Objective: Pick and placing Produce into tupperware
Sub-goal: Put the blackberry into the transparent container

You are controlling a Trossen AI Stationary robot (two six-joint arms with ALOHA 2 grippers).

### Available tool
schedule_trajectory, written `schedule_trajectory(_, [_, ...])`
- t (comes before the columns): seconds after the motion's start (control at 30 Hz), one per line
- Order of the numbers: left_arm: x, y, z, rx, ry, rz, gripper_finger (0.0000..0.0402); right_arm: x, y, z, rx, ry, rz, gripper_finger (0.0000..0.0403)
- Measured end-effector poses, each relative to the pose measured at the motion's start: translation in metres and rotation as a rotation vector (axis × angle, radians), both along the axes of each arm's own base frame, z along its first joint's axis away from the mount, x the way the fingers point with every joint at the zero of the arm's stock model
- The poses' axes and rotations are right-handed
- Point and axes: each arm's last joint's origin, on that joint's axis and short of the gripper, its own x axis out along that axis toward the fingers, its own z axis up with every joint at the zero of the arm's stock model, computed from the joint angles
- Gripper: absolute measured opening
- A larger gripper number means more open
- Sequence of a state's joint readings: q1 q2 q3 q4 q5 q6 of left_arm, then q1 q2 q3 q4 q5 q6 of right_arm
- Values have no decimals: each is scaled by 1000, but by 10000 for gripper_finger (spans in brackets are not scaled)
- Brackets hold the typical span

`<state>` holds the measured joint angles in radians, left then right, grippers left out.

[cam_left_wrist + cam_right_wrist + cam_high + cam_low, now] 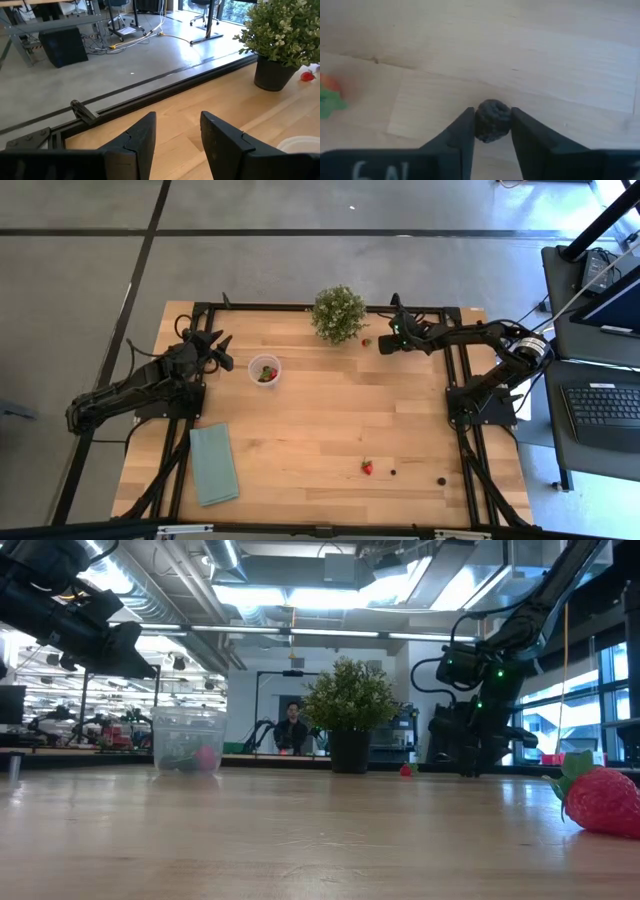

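The clear round cup (265, 370) stands on the table near the left side with red and dark pieces inside; the low view shows the cup (188, 745) too. My left gripper (222, 346) hovers open just left of it, and its wrist view shows the open fingers (177, 127) and the cup rim (301, 145). My right gripper (386, 343) is at the far edge, right of the plant, shut on a dark berry (493, 121). A strawberry (366, 341) lies just left of it. Another strawberry (367, 467) and two dark berries (392, 472) (441, 479) lie near the near edge. My right gripper pinches the dark round berry (493, 121) between its two fingers, one finger on each side, coming at it from above with the fingers pointing down. Whether the berry is lifted clear or still rests on the wood, I cannot tell.
A bushy potted plant (338, 313) stands at the far edge between the cup and my right gripper. A flat teal cloth (214, 463) lies at the near left. The middle of the table (330, 410) is bare wood. A person (291, 728) shows in the room beyond.
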<state>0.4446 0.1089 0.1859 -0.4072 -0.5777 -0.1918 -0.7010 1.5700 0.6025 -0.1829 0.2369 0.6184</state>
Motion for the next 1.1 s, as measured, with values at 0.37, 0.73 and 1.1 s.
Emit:
schedule_trajectory(0.37, [0, 0, 0, -9, -16, 5, 145, -1, 4, 11, 6, -47, 44, 107])
schedule_trajectory(0.73, [0, 0, 0, -9, -14, 4, 145, 17, 22, 115, -257, -364, 178, 106])
schedule_trajectory(1.1, [1, 0, 0, -14, -17, -16, 145, 70, 56, 258, -503, -649, 520, 103])
